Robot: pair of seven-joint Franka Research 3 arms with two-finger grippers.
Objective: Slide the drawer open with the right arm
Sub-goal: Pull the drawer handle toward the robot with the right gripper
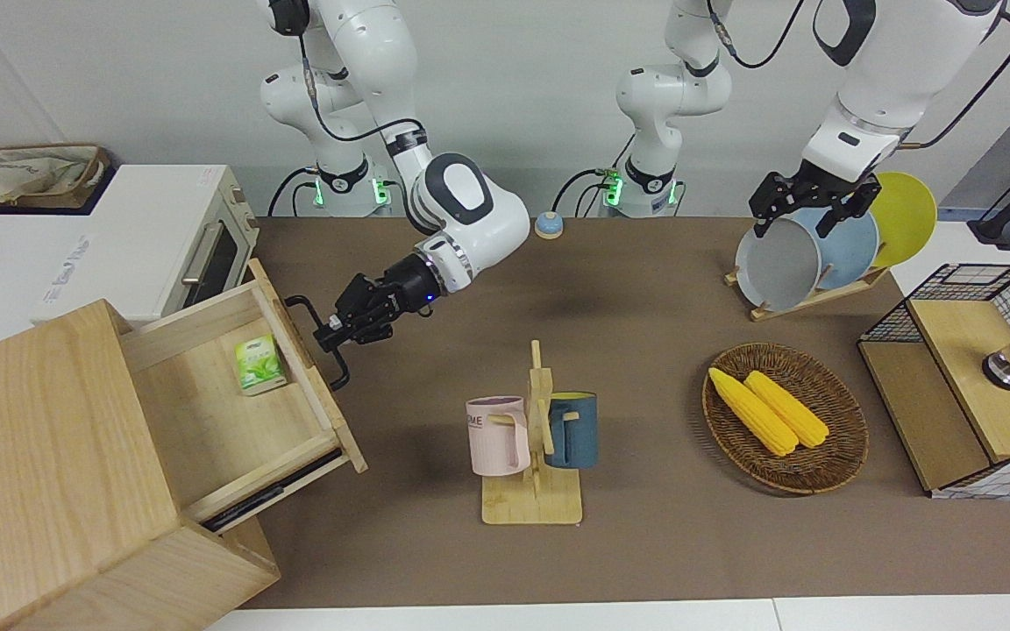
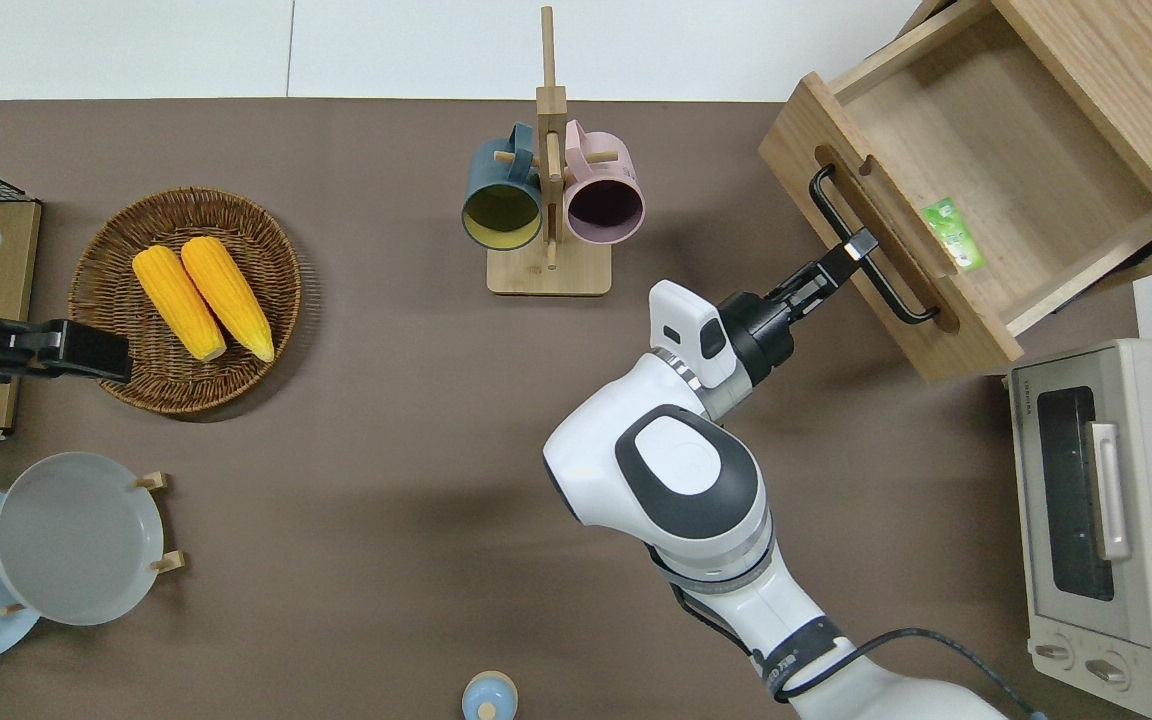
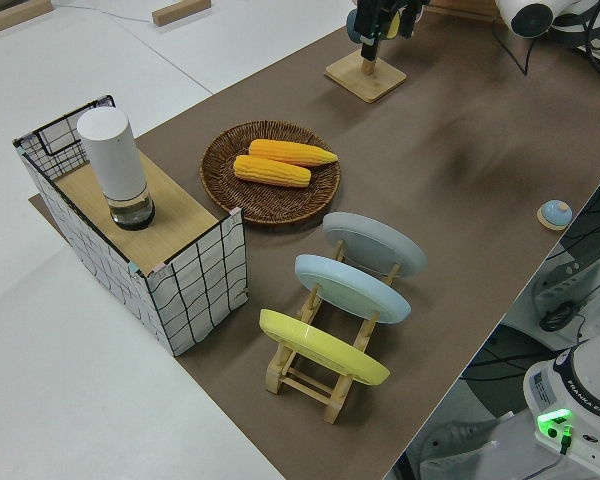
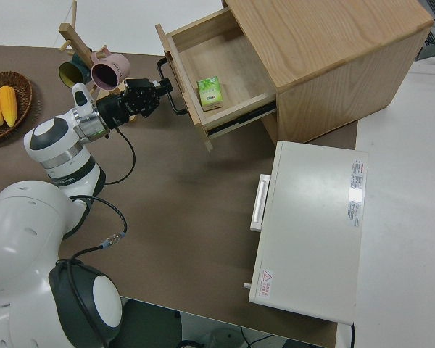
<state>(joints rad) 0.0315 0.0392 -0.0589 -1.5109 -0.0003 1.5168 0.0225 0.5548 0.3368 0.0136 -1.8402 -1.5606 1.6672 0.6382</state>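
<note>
You see one large light-wood cabinet [image 1: 49,456] at the table's corner on the right arm's end. Its one drawer [image 1: 233,412] — wide, shallow, smooth pale wood — stands pulled well out, and one small green carton [image 1: 258,364] lies inside. The right arm [image 2: 676,480], white and jointed, reaches to the drawer front; the right gripper [image 2: 851,255] is clamped on the black metal bar handle [image 2: 866,250]. The left arm is parked — its fingers stand wide open.
</note>
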